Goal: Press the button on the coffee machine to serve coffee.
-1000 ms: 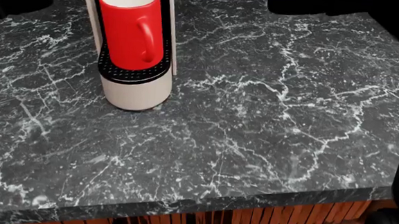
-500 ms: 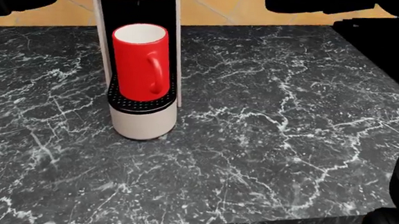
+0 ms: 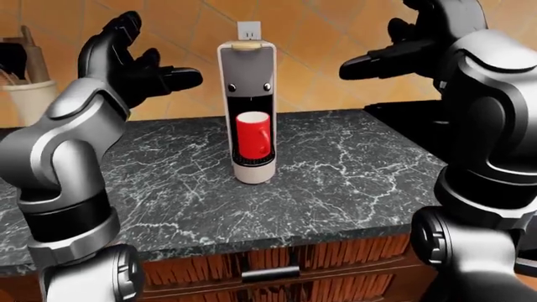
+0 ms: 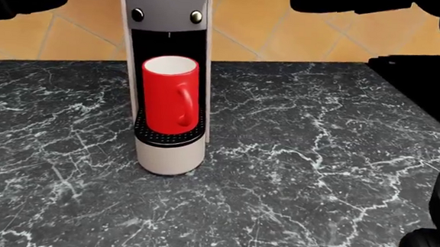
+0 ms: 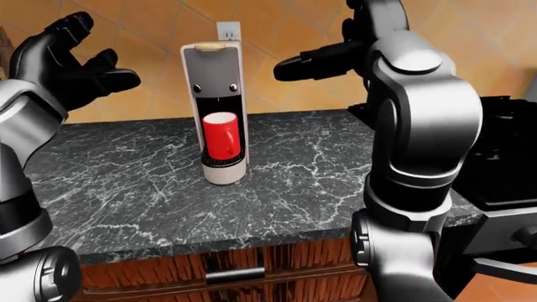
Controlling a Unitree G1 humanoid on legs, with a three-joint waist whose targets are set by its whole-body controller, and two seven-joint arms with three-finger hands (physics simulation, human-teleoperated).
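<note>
A tall white and grey coffee machine (image 3: 248,94) stands on the black marble counter (image 3: 335,182). A red mug (image 4: 170,93) sits on its drip tray under the spout. Two small round buttons (image 4: 196,17) show on its grey face, and a tan cap (image 3: 247,45) tops it. My left hand (image 3: 138,66) is open and raised to the left of the machine's top, apart from it. My right hand (image 3: 403,50) is open and raised to the right of the machine's top, a finger (image 5: 302,63) pointing toward it without touching.
A cream utensil jar (image 3: 29,100) stands at the left edge in the left-eye view. A dark appliance (image 5: 503,157) sits right of the counter. Orange tiled wall with an outlet (image 3: 248,29) lies behind. Wooden drawers with a handle (image 3: 270,274) run below the counter edge.
The head camera has tilted up: the machine and mug sit lower in the head view, the machine's buttons and the tiled wall now show, and the counter's near edge has dropped to the very bottom of the picture.
</note>
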